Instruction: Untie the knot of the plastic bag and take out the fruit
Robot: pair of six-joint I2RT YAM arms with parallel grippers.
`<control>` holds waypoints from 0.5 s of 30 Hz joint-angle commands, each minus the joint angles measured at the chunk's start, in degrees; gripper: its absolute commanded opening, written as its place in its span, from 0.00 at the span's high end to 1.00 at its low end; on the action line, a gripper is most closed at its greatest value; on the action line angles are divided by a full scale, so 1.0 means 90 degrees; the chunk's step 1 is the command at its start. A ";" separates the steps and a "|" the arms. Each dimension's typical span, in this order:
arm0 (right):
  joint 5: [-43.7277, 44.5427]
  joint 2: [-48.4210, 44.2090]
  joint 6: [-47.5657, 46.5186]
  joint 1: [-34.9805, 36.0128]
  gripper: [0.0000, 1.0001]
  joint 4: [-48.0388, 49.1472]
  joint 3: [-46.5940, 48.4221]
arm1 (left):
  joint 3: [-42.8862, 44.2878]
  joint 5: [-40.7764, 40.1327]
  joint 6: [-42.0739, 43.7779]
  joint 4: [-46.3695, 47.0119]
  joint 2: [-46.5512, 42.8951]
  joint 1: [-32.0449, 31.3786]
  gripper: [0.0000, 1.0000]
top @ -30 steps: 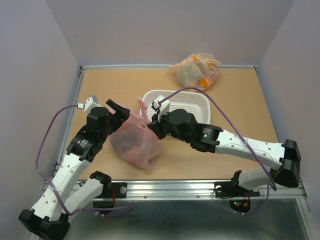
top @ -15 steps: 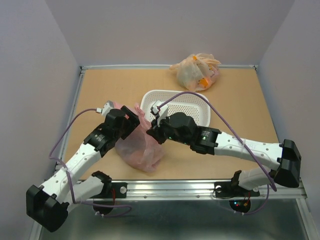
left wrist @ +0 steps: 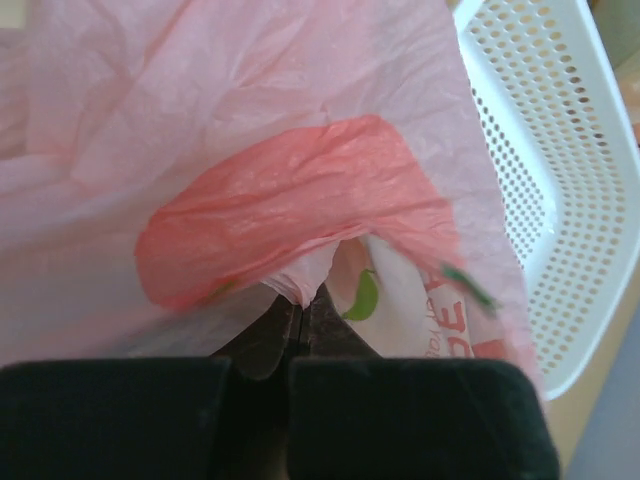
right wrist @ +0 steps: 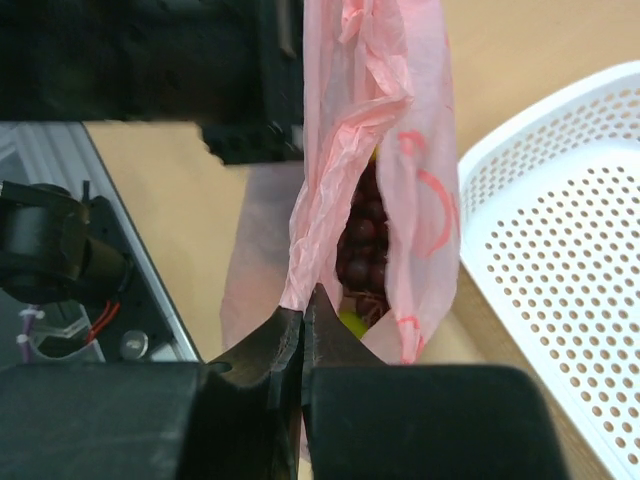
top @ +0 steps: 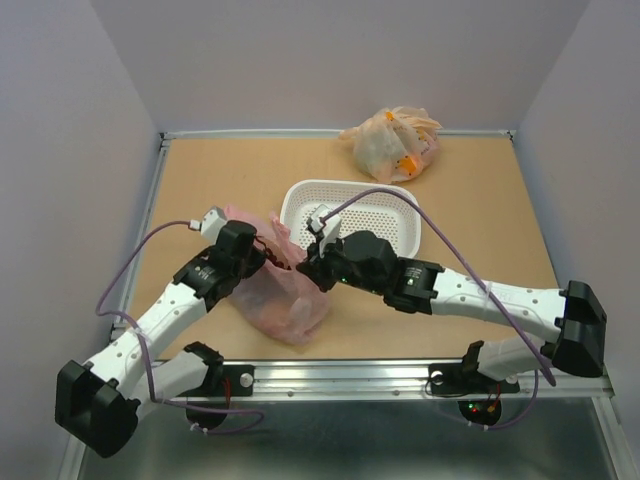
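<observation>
The pink plastic bag (top: 285, 298) lies on the table in front of the basket. My left gripper (top: 268, 256) is at its upper left, and in the left wrist view that gripper (left wrist: 303, 308) is shut on a fold of the bag (left wrist: 250, 120). My right gripper (top: 306, 268) is at the bag's upper right, and in its own view this gripper (right wrist: 303, 312) is shut on the edge of the bag (right wrist: 340, 150). Between the two held edges the bag's mouth gapes. Inside it I see fruit: dark red grapes (right wrist: 362, 240) and a green piece (right wrist: 350, 322). The knot is hidden.
A white perforated basket (top: 392, 208) stands just behind the bag, also at the right of both wrist views, basket (left wrist: 560, 180) and basket (right wrist: 560, 270). An orange-beige bag (top: 392, 140) with fruit sits at the back. The table's front rail (top: 350, 375) runs beneath the arms.
My left arm swung right to the pink bag and its gripper went from open to shut on the plastic. The right gripper kept its hold and shifted slightly forward.
</observation>
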 commanded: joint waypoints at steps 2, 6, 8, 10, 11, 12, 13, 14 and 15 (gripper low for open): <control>0.0659 -0.0162 0.0212 -0.0009 0.99 0.0321 -0.0760 | 0.1743 -0.1613 0.1086 -0.1590 -0.0572 0.0270 1.00; 0.0202 0.0072 0.0485 0.0011 0.99 0.0427 -0.1473 | 0.2760 -0.1869 0.2307 -0.2247 -0.0543 0.1168 1.00; -0.0218 0.0190 0.0593 0.0069 0.99 0.0593 -0.1786 | 0.3016 -0.1733 0.2971 -0.2247 -0.0456 0.1618 1.00; -0.0491 0.0424 0.0575 0.0254 0.94 0.0643 -0.1845 | 0.3056 -0.1606 0.3314 -0.2227 -0.0358 0.1736 1.00; -0.0580 0.0512 0.0545 0.0323 0.90 0.0643 -0.1778 | 0.3047 -0.1421 0.3586 -0.2169 -0.0309 0.1765 1.00; -0.0658 0.0571 0.0439 0.0391 0.79 0.0614 -0.1729 | 0.2979 -0.1274 0.3714 -0.2130 -0.0231 0.1766 1.00; -0.0717 0.0620 0.0418 0.0488 0.69 0.0585 -0.1651 | 0.2920 -0.0935 0.3822 -0.2004 -0.0230 0.1766 1.00; -0.0708 0.0601 0.0399 0.0518 0.60 0.0565 -0.1602 | 0.2842 -0.0747 0.3987 -0.1916 -0.0240 0.1766 1.00; -0.0659 0.0533 0.0398 0.0509 0.53 0.0536 -0.1476 | 0.2677 -0.0591 0.3998 -0.1847 -0.0308 0.1766 1.00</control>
